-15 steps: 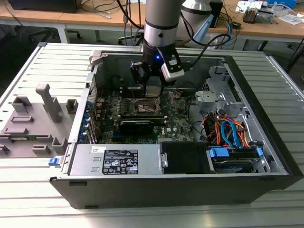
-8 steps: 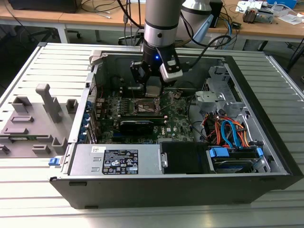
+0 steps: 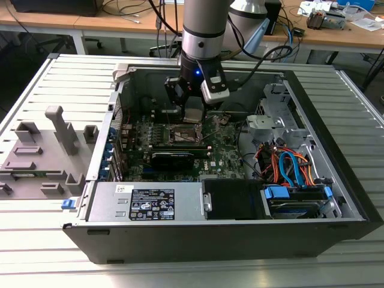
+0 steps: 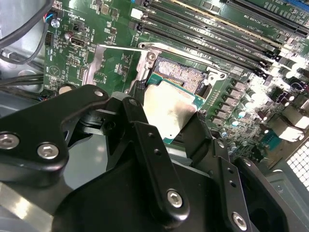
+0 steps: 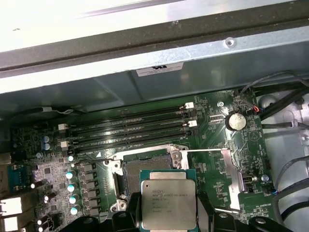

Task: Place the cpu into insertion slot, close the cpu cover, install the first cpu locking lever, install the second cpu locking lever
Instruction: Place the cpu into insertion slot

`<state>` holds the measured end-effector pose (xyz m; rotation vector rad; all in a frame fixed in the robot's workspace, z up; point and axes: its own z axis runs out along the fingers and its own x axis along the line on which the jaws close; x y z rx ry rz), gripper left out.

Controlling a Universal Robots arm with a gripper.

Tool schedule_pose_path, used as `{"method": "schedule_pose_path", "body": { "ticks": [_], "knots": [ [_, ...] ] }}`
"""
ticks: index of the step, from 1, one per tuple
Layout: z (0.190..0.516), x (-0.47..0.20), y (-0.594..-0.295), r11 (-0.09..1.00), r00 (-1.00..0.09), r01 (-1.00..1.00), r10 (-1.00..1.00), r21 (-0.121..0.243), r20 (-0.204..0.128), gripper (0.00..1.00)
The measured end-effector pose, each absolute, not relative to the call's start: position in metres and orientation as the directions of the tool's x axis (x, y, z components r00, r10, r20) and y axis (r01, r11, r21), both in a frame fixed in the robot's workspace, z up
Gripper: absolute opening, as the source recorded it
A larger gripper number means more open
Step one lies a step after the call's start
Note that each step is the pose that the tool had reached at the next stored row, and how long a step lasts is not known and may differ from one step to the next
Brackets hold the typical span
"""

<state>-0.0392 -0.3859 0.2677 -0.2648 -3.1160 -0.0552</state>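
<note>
My gripper (image 3: pixel 193 115) is shut on the cpu (image 3: pixel 193 111), a small square chip with a silvery-grey top, and holds it by two opposite edges. In both wrist views the cpu (image 4: pixel 169 113) (image 5: pixel 168 205) hangs tilted just above and partly over the insertion slot (image 4: pixel 181 75) (image 5: pixel 145 166), a dark square socket with a metal rim on the green board. The black fingers (image 4: pixel 140 121) flank the chip. The cpu cover (image 5: pixel 235 180) (image 4: pixel 94 65), a thin silvery frame with a square window, lies flipped open beside the socket.
The open computer case (image 3: pixel 336 180) lies on a slatted metal table. Long black memory slots (image 5: pixel 130 128) run beside the socket. A black card (image 3: pixel 173 157), the power supply (image 3: pixel 147 201) and coloured cables (image 3: pixel 288 168) fill the case. A grey fixture (image 3: pixel 42 150) stands at the exterior view's left.
</note>
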Motion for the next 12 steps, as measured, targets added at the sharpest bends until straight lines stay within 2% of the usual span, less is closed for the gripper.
{"method": "schedule_pose_path", "body": {
  "ticks": [12],
  "knots": [
    [0.2673,-0.0392,-0.3859,0.976,-0.977,0.215,0.214,0.034,0.017,0.55]
  ]
}}
